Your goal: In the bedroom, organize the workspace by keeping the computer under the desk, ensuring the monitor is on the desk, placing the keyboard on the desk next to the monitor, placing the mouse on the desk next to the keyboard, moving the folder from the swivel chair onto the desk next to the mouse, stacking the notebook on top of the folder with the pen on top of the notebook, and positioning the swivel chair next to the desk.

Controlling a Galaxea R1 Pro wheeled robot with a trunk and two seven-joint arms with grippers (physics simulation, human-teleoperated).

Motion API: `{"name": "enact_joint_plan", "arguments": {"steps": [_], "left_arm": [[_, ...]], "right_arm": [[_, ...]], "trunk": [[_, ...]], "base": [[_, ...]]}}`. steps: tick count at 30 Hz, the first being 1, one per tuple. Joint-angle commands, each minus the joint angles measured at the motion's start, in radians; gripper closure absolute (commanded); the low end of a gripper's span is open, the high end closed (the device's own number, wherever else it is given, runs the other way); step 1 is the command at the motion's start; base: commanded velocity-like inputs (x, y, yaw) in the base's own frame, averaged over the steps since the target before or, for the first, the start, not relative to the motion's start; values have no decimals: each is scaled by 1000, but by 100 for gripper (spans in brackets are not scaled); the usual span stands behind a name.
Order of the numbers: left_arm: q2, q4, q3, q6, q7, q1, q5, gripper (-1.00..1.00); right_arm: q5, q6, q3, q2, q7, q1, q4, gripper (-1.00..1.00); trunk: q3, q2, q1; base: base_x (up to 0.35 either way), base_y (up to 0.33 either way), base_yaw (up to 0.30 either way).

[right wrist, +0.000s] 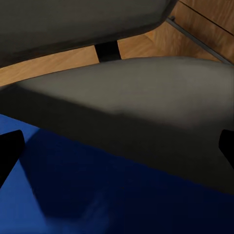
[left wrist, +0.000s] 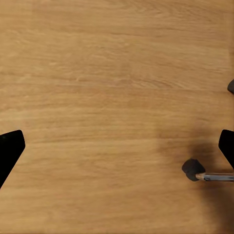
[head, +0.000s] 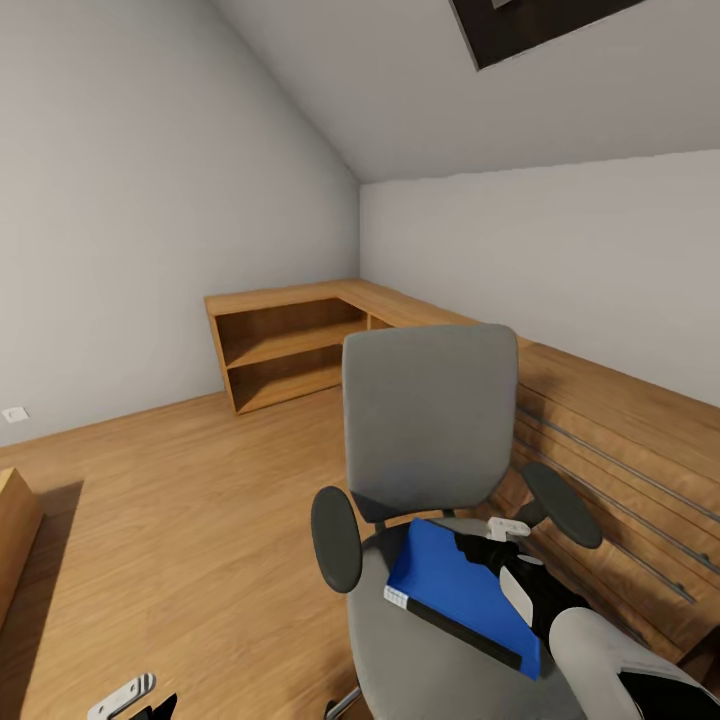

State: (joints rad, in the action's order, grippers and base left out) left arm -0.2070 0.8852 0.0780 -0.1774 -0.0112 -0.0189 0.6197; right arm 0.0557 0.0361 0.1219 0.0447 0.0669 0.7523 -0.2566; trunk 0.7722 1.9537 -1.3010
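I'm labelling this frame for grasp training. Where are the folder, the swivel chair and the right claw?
folder (head: 455,590): head view, middle of its blue cover.
swivel chair (head: 430,410): head view, centre of the grey backrest.
right claw (head: 505,528): head view, at its tips over the folder's far edge.

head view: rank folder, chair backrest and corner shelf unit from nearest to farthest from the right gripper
1. folder, on the seat directly under the right gripper
2. chair backrest, just beyond the seat
3. corner shelf unit, far against the walls
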Motion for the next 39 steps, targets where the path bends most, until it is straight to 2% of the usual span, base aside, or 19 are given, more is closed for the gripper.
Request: {"name": "enact_joint_plan", "arguments": {"steps": [1,8,15,39], "left_arm": [[0,1,2,-7,-1,0,9,-100],[0,1,2,-7,-1,0,9,-100],[0,1,2,-6,-1,0,9,-100],[0,-17,3,-5,-2,0,9,-100]], "right_arm": [[6,4,8,0,6,-1,2,-100],[6,4,8,0,5,-1,2,-100],[6,4,8,0,5,-1,2,-100],[6,4,8,0,5,-1,2,-100]], "trunk": [[1,0,0],[1,0,0],[23,49,-27],[23,49,-27]], "base": [[0,0,0],[0,0,0],[0,0,0],[0,0,0]]}}
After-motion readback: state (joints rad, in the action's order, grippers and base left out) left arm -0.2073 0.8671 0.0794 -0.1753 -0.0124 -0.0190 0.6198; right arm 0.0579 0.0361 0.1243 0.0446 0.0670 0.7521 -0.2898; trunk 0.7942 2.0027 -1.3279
